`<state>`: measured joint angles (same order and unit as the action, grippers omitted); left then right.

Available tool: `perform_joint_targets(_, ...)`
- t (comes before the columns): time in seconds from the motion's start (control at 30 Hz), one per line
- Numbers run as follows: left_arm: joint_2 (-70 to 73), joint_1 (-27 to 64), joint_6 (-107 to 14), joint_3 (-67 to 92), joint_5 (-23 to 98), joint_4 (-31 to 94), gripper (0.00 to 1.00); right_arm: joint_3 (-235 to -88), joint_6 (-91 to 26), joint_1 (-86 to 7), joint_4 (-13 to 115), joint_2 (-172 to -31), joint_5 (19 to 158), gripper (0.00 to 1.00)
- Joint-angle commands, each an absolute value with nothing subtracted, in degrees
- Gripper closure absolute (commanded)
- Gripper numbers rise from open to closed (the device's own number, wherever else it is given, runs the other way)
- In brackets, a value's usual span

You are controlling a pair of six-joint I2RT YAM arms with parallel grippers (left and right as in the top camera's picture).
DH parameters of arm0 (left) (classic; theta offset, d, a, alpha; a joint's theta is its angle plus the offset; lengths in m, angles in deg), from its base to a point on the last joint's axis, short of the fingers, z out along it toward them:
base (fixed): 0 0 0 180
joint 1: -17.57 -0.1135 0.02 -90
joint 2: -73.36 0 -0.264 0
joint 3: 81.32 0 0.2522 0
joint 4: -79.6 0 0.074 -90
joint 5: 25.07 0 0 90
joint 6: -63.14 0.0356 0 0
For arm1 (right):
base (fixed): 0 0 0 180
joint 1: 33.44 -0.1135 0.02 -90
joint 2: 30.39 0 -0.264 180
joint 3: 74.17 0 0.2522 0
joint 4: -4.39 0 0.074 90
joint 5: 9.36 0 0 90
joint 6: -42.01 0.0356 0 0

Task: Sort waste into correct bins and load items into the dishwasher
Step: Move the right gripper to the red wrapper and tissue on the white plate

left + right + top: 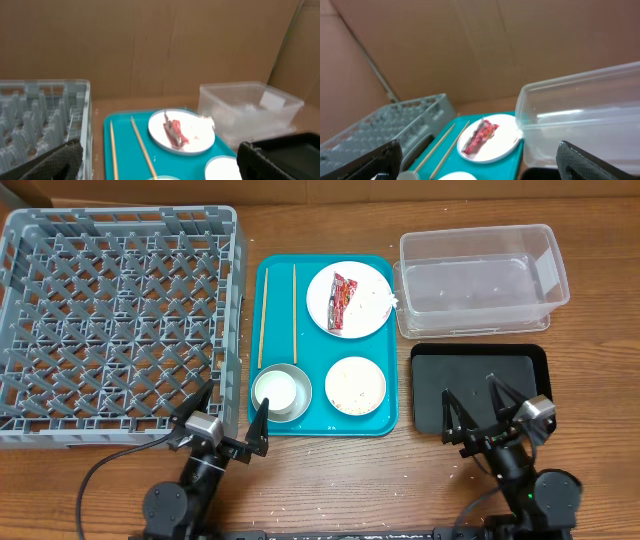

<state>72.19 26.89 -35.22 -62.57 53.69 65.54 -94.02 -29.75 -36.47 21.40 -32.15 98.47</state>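
Looks like the very start of the job. No dishes in the grey dish rack [120, 220] yet. No rubbish in the clear tub [470, 235] or in the black tray [475, 375].

All packed on the teal tray [310, 340], between rack and tub. At the far end, on the round plate [368, 280]: the red snack wrapper [343, 300] and, at the plate's edge next to the tub, the crumpled white tissue [385, 302]. Beside the plate, on the rack side: the two wooden chopsticks [264, 315], lying side by side. At the near end: the small white cup [272, 390] inside the silver bowl [303, 385], and next to it the small white dish [355, 375] with crumbs [350, 392] in it.

Left claw [232, 415]: spread wide, holding nothing, by the near corner of the teal tray, just beside the bowl. Right claw [474, 402]: spread wide too, holding nothing, over the near part of the black tray.

So, all left to do: wrapper, tissue and crumbs into the bins; plate, dish, bowl, cup and chopsticks into the rack. Probably best to clear the rubbish off the plate first.
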Motion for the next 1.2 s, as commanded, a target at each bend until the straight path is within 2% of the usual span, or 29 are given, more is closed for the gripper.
perform_joint_targets(0.0, 66.29, 26.54, -35.88, -45.34, 54.87, 54.42, 0.00, -112.27, -28.24, -36.27, 30.10, -40.32, 101.35, 0.00)
perform_joint_targets(0.13, 48.04, 26.58, -35.90, -21.78, 53.23, 34.90, 0.00, -137.58, -29.16, -36.36, 51.54, -61.70, 102.84, 0.00)
perform_joint_targets(0.23, 35.41, 26.58, -35.92, -7.27, 53.12, 21.52, 0.00, -154.85, -34.69, -36.45, 66.60, -77.15, 106.36, 0.01)
perform_joint_targets(0.37, 23.23, 26.58, -35.90, 5.04, 49.53, 11.27, 0.00, -174.43, -39.81, -37.63, 83.65, -95.38, 106.40, 0.00)
perform_joint_targets(0.47, 18.03, 26.58, -35.92, 8.19, 46.85, 8.91, 0.00, -180.55, -36.13, -37.67, 85.13, -103.42, 109.22, 0.00)
perform_joint_targets(0.6, 13.03, 26.58, -36.14, 8.25, 40.57, 6.26, 0.00, -181.66, -36.20, -38.59, 84.11, -111.86, 116.81, 0.01)
perform_joint_targets(0.73, 8.04, 26.58, -35.68, 8.25, 38.45, 0.73, 0.00, -181.64, -39.04, -47.95, 89.29, -119.88, 108.00, 0.14)
perform_joint_targets(0.83, 8.31, 26.58, -35.68, 8.58, 38.58, 0.78, 0.00, -181.05, -37.21, -54.09, 90.51, -122.74, 100.94, 0.16)
perform_joint_targets(1.0, 12.31, 26.58, -35.99, 10.72, 47.09, 1.26, 0.00, -178.80, -32.48, -62.87, 88.35, -126.09, 96.67, 0.16)
perform_joint_targets(1.17, 18.58, 26.58, -36.18, 11.90, 54.30, 1.37, 0.00, -177.21, -24.77, -67.20, 82.93, -128.84, 90.29, 0.17)
